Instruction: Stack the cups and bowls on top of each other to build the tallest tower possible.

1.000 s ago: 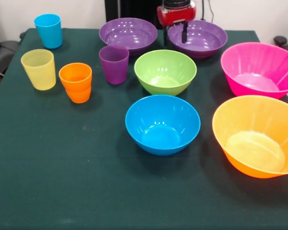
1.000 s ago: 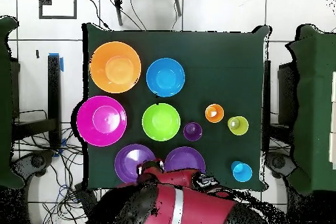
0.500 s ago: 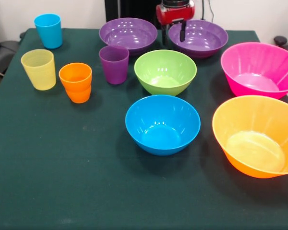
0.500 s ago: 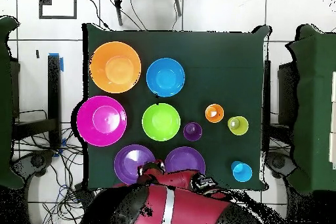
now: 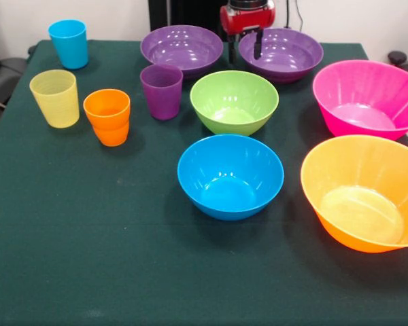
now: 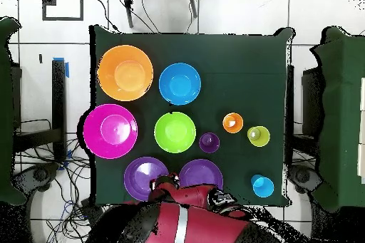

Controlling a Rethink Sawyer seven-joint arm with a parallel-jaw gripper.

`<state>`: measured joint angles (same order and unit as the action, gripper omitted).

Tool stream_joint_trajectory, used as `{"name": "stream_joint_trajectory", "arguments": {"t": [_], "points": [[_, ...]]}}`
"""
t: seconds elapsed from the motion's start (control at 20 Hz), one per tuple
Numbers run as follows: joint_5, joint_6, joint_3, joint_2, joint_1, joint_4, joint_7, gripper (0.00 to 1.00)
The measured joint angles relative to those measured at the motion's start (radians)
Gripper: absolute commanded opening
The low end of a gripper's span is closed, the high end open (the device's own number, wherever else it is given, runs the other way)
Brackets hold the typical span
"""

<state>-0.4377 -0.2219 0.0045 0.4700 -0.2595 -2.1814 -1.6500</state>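
Dark green cloth covers the desk, and every cup and bowl stands on it singly; no tower has been built.

From the front, left to right: the blue cup at the far left corner, the yellow cup nearer, the orange cup just beside it, then the purple cup. Behind that cup sits one purple bowl, with the second purple bowl close to its right. The green bowl stands mid-desk, the blue bowl nearer the camera. At the right are the larger pink bowl and the orange bowl, whose rim runs past the picture's edge. All are glossy and upright, mouths up.

The hand hangs over the left rim of the second purple bowl; its red body shows, with one dark finger dipping inside the rim and the other outside it, parted, holding nothing.

The overhead view alone shows the red arm covering the near edges of both purple bowls, and white floor round the desk. A wide bare stretch of cloth lies near the front camera.
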Motion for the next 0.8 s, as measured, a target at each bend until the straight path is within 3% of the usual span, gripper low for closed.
{"name": "stream_joint_trajectory", "arguments": {"t": [0.3,0.35,0.8], "points": [[0.0,0.0,0.0,0.003,0.0,0.0,0.0,1.0],[0.0,0.0,0.0,0.003,0.0,0.0,0.0,0.0],[0.0,0.0,0.0,0.01,0.001,-0.001,0.0,0.0]]}}
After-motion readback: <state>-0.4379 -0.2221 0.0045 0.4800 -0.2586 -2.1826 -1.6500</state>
